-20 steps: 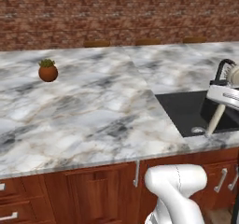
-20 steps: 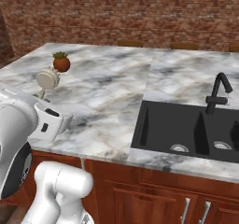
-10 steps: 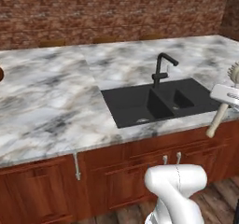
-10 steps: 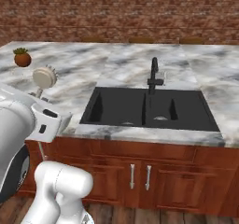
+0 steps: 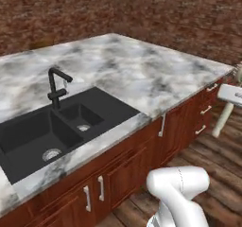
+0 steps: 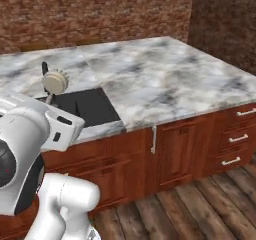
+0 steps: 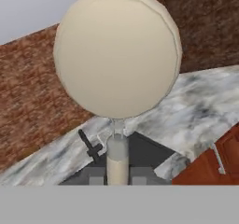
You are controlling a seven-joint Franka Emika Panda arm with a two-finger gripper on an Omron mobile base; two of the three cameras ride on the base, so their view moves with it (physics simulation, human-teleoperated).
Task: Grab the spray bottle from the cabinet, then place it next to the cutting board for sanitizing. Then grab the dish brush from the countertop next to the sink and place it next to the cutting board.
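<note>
Gripper (image 7: pixel 117 175) clamped on dish brush (image 7: pixel 116 55) handle, sink (image 5: pixel 61 126) beyond, no writing readable

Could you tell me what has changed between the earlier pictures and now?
The base has turned to the right, so the whole view shifted: the small fruit left the frame and the sink slid leftward. The gripper stays shut on the dish brush, held upright as before.
</note>
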